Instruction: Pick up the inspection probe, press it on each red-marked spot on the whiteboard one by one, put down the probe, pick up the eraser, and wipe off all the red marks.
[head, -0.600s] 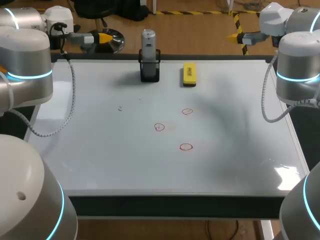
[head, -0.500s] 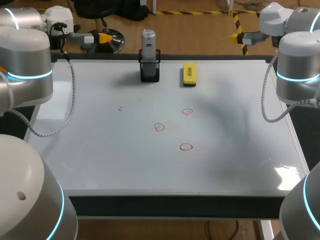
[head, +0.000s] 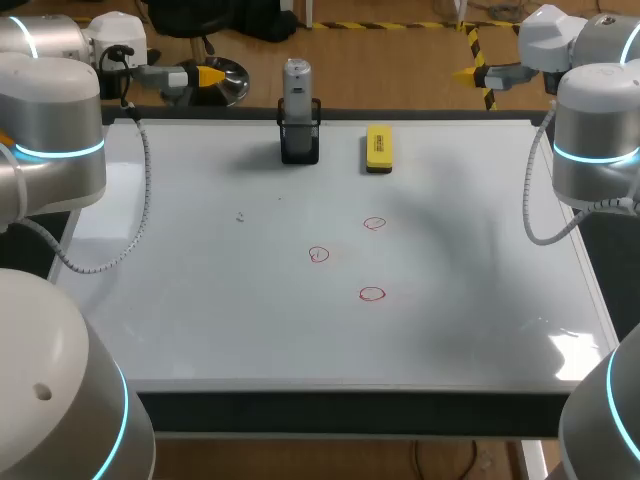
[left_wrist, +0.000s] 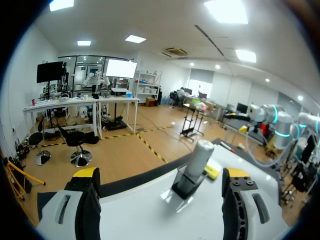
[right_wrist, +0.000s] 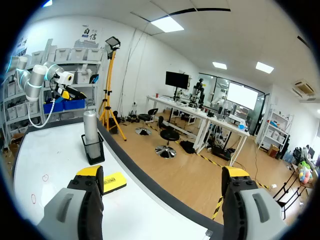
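The grey inspection probe (head: 297, 85) stands upright in a black holder (head: 300, 140) at the whiteboard's far edge, and shows ahead of my left gripper as the probe (left_wrist: 199, 157). The yellow eraser (head: 379, 148) lies right of the holder. Three red circles, the red marks (head: 371, 293), sit near the board's middle. My left gripper (head: 205, 75) hovers open above the far left corner, nothing between its fingers. My right gripper (head: 468, 72) hangs open past the far right corner. From the right wrist view the probe (right_wrist: 90, 129) and the eraser (right_wrist: 113, 182) lie beside my right gripper (right_wrist: 161, 180).
The whiteboard (head: 200, 320) covers almost the whole tabletop, with a black border along its front edge. A grey cable (head: 130, 220) from my left arm loops over the board's left part. A small dark speck (head: 240, 215) marks the board left of the circles.
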